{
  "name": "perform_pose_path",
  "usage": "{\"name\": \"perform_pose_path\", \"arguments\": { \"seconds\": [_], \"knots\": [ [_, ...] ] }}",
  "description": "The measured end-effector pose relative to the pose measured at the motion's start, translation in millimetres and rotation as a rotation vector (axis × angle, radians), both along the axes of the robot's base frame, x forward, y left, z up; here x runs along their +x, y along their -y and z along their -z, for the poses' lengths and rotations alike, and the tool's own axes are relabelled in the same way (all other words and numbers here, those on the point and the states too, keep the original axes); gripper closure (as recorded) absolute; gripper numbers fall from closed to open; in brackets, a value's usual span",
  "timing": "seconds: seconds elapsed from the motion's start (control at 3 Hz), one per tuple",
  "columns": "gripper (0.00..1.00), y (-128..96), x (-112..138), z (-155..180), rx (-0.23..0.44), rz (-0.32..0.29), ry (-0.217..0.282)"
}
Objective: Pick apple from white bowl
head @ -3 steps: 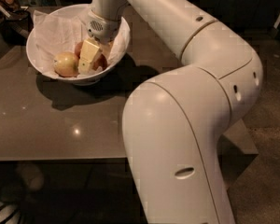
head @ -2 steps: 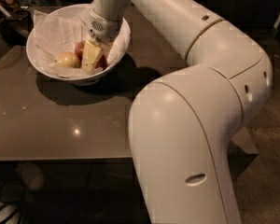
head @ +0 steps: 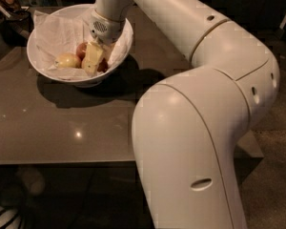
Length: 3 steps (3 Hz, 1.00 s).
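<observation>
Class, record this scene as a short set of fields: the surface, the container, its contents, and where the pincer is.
Surface: glossy brown table
Container: white bowl, lined with crumpled white paper
Contents: pale yellow fruit, reddish fruit beside it
Robot: pincer down inside the bowl, next to the reddish fruit

My tool [head: 93, 60] is down inside the white bowl [head: 62, 75], upper left. The bowl's wall rings it. A yellow fruit [head: 67, 60] and the red apple [head: 80, 49] crowd its left side. The worktop [head: 62, 128] below the bowl has open room. My big arm [head: 205, 128] fills the right.
</observation>
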<state>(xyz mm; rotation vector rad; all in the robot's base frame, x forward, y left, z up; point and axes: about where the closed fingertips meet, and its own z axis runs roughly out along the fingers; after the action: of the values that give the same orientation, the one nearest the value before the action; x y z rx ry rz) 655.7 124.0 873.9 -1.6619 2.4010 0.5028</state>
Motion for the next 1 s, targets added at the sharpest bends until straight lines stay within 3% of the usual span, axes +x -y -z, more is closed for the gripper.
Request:
{"name": "perform_pose_path", "arguments": {
  "seconds": [0.33, 0.67, 1.0],
  "knots": [
    [1.00, 0.0, 0.0, 0.0, 0.000, 0.000, 0.000],
    [1.00, 0.0, 0.0, 0.0, 0.000, 0.000, 0.000],
    [1.00, -0.5, -2.4, -10.9, -0.001, -0.010, 0.031]
  ]
}}
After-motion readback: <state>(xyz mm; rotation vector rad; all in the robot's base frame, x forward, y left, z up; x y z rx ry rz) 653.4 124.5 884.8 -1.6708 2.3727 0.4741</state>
